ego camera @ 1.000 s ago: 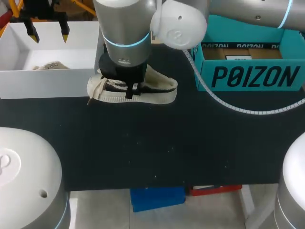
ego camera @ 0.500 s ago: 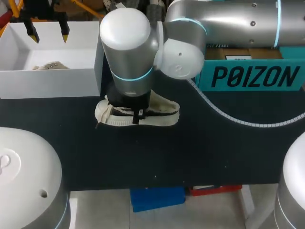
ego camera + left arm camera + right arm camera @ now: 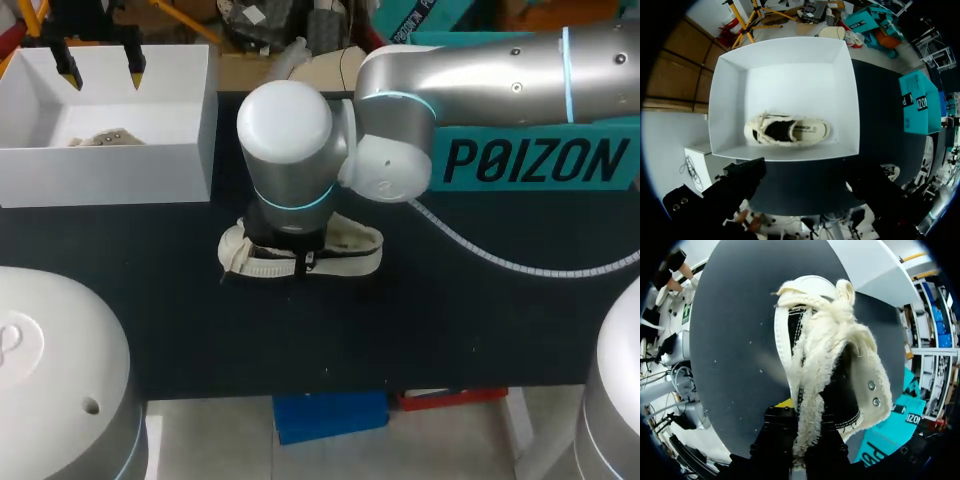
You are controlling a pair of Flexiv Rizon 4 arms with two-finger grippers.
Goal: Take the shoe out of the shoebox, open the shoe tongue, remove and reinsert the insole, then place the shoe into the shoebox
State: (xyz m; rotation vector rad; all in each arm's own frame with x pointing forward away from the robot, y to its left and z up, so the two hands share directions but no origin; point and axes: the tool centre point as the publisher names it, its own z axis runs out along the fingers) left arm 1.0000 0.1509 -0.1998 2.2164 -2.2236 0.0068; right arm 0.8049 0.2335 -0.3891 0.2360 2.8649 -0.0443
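Observation:
A cream fleecy shoe [image 3: 352,252] with a black lining lies on the black table, toe pointing left. My right gripper [image 3: 298,262] comes down onto its middle, under the wrist. In the right wrist view the right gripper [image 3: 802,440] is shut on the fleecy strip along the opening of the shoe [image 3: 810,335]. The white shoebox [image 3: 110,180] stands at the back left with a second cream shoe [image 3: 105,137] inside. My left gripper [image 3: 100,65] hangs open above it. The left wrist view looks down past the left gripper [image 3: 805,182] into the shoebox [image 3: 785,65] at that shoe [image 3: 787,131].
A teal cardboard box [image 3: 540,160] stands at the back right, partly behind my right arm. The arm's white coiled cable [image 3: 500,262] droops over the table to the shoe's right.
My right arm has lowered the shoe to the table. The left arm has not moved.

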